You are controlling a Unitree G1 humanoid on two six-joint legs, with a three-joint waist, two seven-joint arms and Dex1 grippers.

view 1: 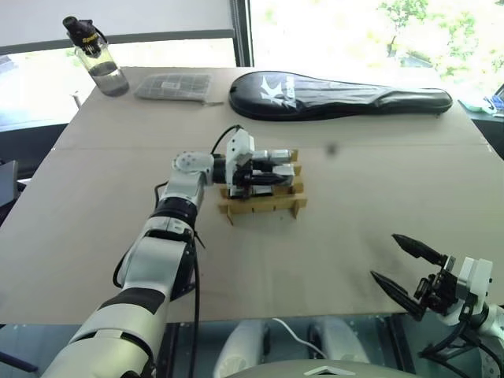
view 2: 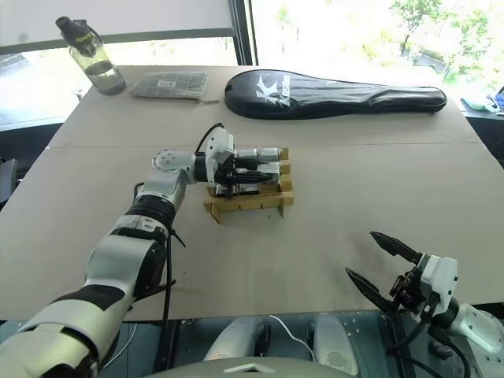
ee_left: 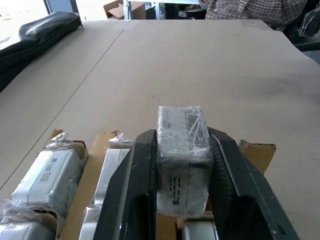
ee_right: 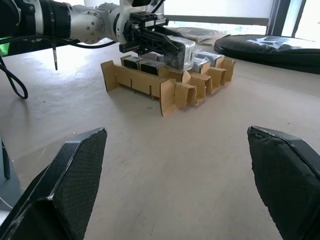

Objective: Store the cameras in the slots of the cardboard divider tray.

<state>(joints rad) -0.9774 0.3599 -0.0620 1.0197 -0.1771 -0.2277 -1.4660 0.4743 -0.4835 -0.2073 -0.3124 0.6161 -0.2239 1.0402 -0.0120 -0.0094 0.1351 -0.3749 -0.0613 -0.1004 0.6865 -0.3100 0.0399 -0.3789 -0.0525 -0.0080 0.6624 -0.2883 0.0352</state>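
Left fingers pinch a wrapped camera over the cardboard tray mid-counter; probably above a free slot. Lower it straight, squarely aligned. Right fingers spread, idle.

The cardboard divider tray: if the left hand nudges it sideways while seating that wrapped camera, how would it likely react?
The cardboard divider tray looks thin and light, so it would probably slide on the smooth table. Its slotted strips may flex or skew. The cameras already inside likely steady it somewhat.
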